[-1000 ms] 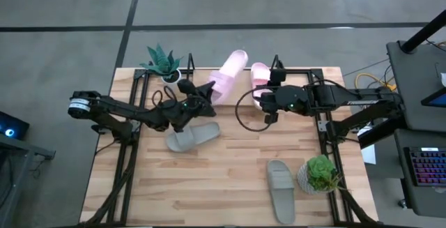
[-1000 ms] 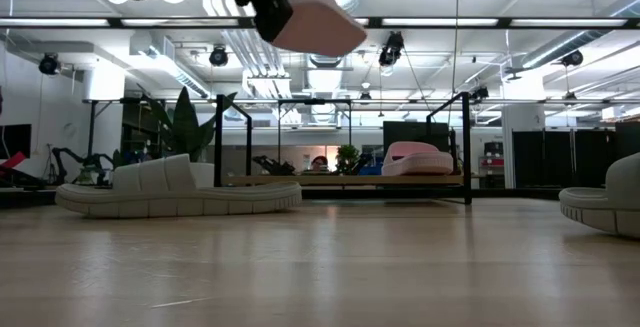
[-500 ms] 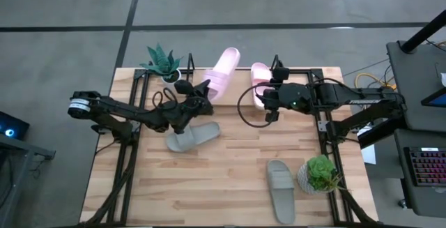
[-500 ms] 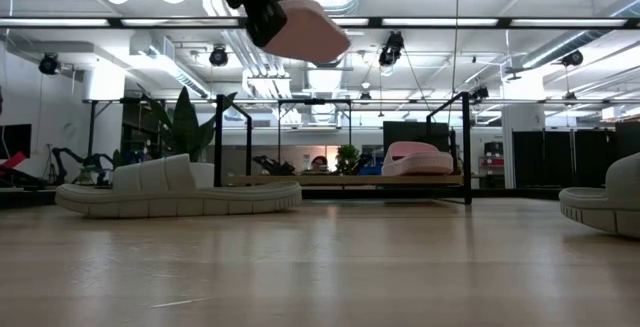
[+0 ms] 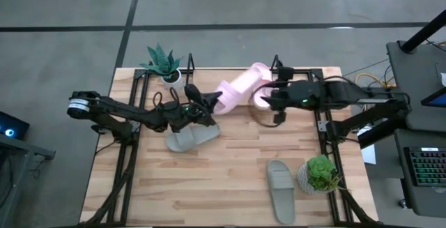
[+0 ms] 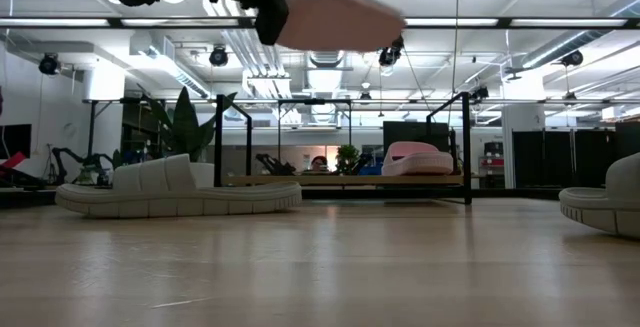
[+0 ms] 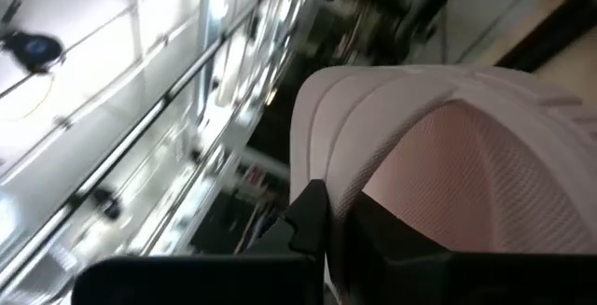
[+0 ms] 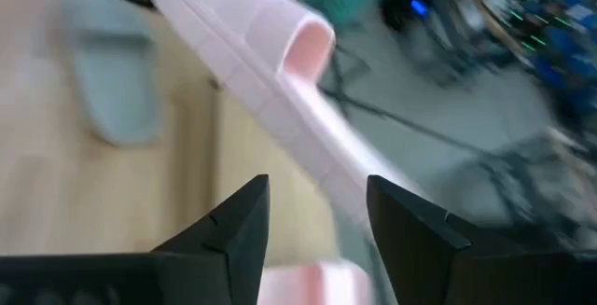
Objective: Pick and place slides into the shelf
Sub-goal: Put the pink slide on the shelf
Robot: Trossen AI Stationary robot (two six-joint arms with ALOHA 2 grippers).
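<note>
My left gripper (image 5: 208,107) is shut on a pale pink slide (image 5: 235,93), which is held high over the table's far middle (image 6: 340,17), its free end reaching toward my right gripper. My right gripper (image 5: 269,97) is open (image 8: 317,221) and hovers near that free end, touching nothing. A second pink slide (image 6: 420,157) rests sole-down on the shelf's wooden board (image 6: 340,179), mostly hidden in the high view. One grey-green slide (image 5: 188,138) lies flat on the table below my left gripper. Another (image 5: 281,189) lies near the table's near right. My left gripper holds the pink slide by its broad strap (image 7: 373,118). One dark finger (image 7: 392,240) lies under the strap inside the opening and the other (image 7: 308,219) is at the strap's outer edge. The slide is lifted clear, roughly level, pointing toward the table's right.
A spiky potted plant (image 5: 164,63) stands at the far left corner and a bushy one (image 5: 320,173) near the right edge. Black arm-mount frames (image 5: 125,165) run along both sides. Bare wood lies in the table's middle and near left.
My left gripper has turned, and the pink slide has swung with it. The slide's free end pointed at the far edge before; it now points right, toward my right gripper. It has stayed lifted. My right gripper has stayed open and shifted slightly toward the right.
</note>
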